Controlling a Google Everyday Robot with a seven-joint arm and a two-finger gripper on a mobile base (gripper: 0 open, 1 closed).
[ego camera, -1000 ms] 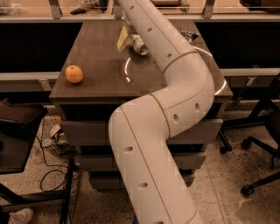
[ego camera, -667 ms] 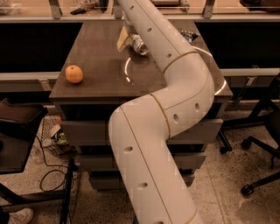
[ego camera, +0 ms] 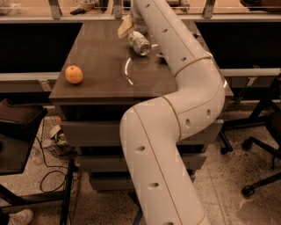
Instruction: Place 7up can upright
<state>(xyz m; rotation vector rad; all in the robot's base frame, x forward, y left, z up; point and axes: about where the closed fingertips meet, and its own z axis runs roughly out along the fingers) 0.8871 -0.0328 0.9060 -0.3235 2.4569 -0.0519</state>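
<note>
The 7up can lies on its side at the far middle of the brown table, its shiny metal end facing the camera. My gripper is at the far end of the white arm, right at the can's far left side. Only a pale yellowish part of it shows, since the arm hides the rest. It is open and not holding the can; I cannot tell whether it is touching it.
An orange sits near the table's left edge. Small dark items lie at the far edge by a railing. Office chair bases stand on the floor at the right. A wire basket and cables are under the table at the left.
</note>
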